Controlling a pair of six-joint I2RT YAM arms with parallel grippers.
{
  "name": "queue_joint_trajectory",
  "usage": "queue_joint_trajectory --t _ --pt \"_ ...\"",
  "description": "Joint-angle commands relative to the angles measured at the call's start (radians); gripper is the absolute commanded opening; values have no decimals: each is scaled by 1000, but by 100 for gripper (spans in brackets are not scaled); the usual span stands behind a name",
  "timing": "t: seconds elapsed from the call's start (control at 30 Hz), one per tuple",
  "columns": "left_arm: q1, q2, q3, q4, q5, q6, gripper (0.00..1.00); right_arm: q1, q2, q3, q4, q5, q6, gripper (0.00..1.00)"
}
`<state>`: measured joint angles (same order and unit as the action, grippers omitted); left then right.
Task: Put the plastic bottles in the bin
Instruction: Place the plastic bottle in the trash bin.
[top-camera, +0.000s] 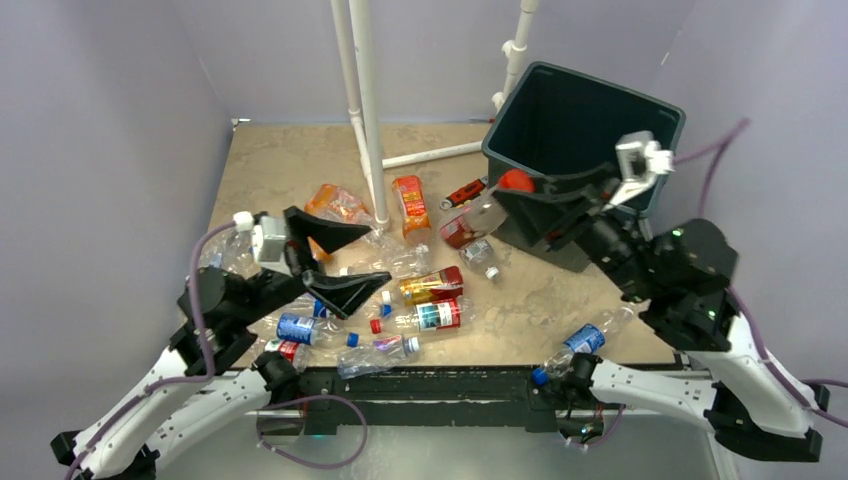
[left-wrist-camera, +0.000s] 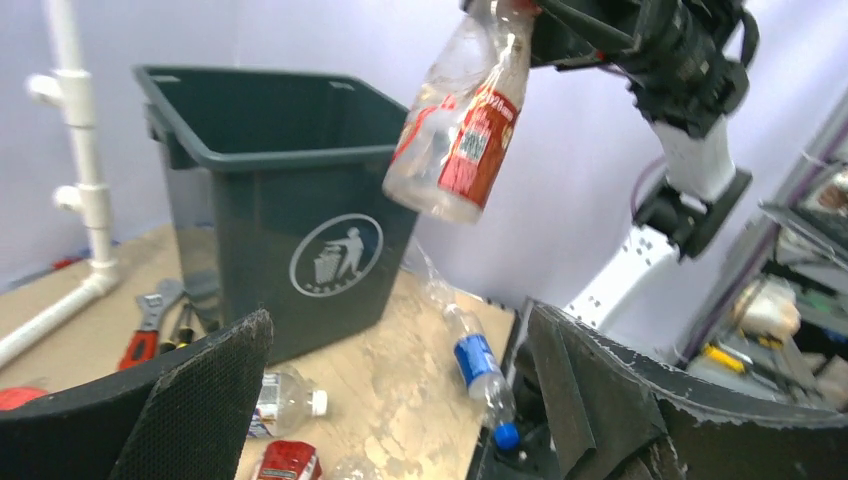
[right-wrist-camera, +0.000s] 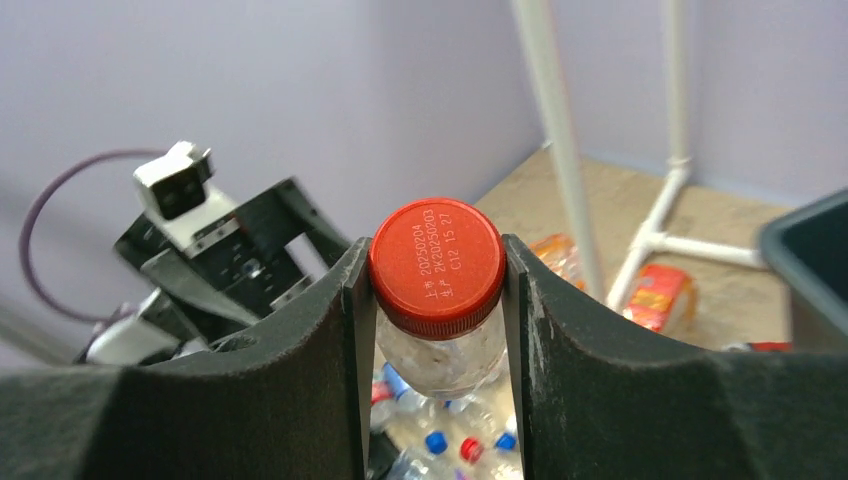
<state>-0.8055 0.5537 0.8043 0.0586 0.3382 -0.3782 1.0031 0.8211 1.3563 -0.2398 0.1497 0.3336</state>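
My right gripper (top-camera: 518, 188) is shut on the red cap (right-wrist-camera: 436, 265) of a clear plastic bottle with a red label (top-camera: 470, 225). The bottle (left-wrist-camera: 465, 130) hangs cap-up, tilted, at about rim height just outside the near corner of the dark green-grey bin (top-camera: 580, 130), whose trash symbol (left-wrist-camera: 336, 255) faces the left wrist camera. My left gripper (top-camera: 335, 265) stands wide open and empty, raised over the left part of the table. Under and around it lie several crushed bottles (top-camera: 420, 318) with blue, red and orange labels.
A blue-labelled bottle (top-camera: 580, 342) lies near the right arm's base at the front edge. A white pipe frame (top-camera: 365, 100) stands at the back middle. Small red-handled tools (top-camera: 465, 192) lie left of the bin. Purple walls close in the table.
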Motion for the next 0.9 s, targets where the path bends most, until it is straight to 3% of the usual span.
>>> queue_joint_trajectory --t 0.0,0.13,0.27,0.43,0.6,0.67,0.77,0.87 --pt "2 -77 -2 -74 -232 -56 99 2 -76 39 99 283 -130 0" --pt "1 -137 -45 -171 -464 -116 99 2 -40 67 120 591 -209 0" --pt "1 -186 -87 -241 -648 -189 99 2 11 55 272 832 -343 0" --pt "1 -219 -111 -314 -786 -257 97 1 104 55 540 1007 -624 0" --pt "1 -200 -124 -378 -832 -311 92 -34 268 84 745 1087 -908 0" --pt "1 -187 -132 -385 -825 -335 92 -144 315 101 683 1057 -837 0" --pt "1 -176 -139 -383 -801 -354 93 -405 377 274 173 835 -346 0" --pt "1 -176 -148 -379 -773 -367 93 -552 472 338 11 659 -188 0"
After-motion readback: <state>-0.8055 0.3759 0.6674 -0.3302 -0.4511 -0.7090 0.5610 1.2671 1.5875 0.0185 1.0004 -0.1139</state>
